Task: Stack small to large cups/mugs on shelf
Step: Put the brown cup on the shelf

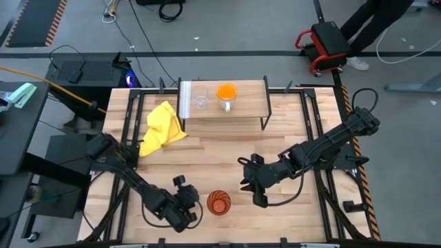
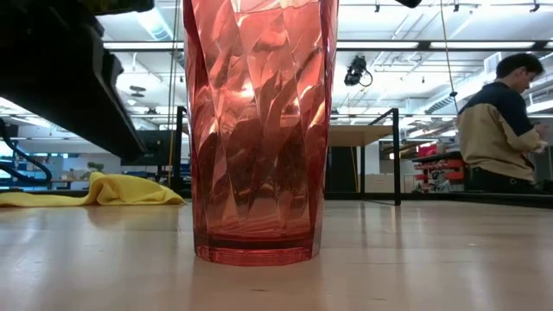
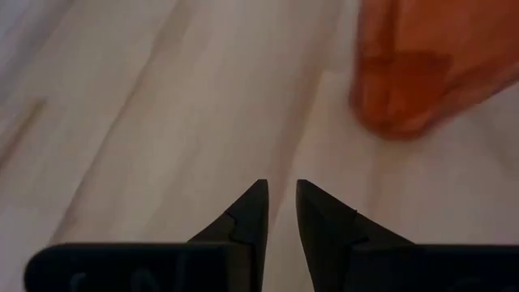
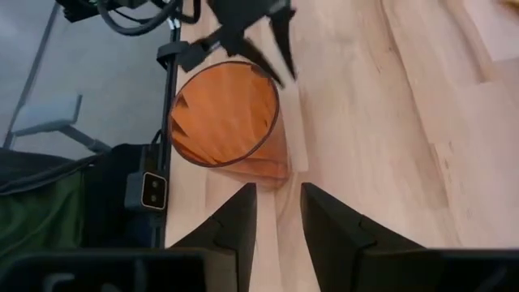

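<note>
Amber and faceted, the tumbler stands upright at the near edge of the wooden tabletop, free of both tools. The left gripper sits just beside it, fingers parted only narrowly; the right gripper waits near, jaws apart and empty. A clean pickup probably needs wider jaws, squared low around the wall. Far back, the clear glass and orange mug stand on the shelf.

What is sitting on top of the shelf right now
On the shelf stand a small clear glass and an orange mug, side by side. The tumbler stands on the table instead. Under the shelf is hidden.
</note>
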Available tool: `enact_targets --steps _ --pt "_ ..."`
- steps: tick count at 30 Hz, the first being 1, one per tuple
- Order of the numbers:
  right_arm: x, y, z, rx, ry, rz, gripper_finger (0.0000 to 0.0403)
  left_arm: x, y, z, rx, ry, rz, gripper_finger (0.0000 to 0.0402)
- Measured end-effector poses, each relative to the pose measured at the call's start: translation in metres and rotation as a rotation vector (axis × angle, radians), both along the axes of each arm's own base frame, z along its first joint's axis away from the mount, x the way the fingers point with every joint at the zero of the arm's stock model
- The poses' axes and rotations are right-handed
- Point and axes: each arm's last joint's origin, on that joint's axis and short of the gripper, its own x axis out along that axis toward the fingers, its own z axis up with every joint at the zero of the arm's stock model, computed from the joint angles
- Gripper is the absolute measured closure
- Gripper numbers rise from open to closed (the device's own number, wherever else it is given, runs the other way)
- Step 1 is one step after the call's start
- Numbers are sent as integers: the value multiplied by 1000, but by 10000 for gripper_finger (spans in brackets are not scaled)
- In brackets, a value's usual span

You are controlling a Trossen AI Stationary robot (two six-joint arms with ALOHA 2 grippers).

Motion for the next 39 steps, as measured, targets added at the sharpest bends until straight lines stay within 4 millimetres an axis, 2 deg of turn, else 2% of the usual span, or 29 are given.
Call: enact_targets --steps 7,16,22,33,39 --pt "0 12 -10 -63 13 21 298 14 -14 -4 -70 -60 -125 327" --pt "4 23 -27 -91 63 44 298 19 -20 -2 -146 -72 -198 311" --pt "2 30 -28 -82 68 52 299 25 -22 2 -154 -118 -245 306" --pt "-7 41 -29 -76 87 73 299 39 -9 4 -151 -155 -219 307" --pt "-13 39 -33 -100 142 29 299 47 -2 6 -165 -162 -223 302"
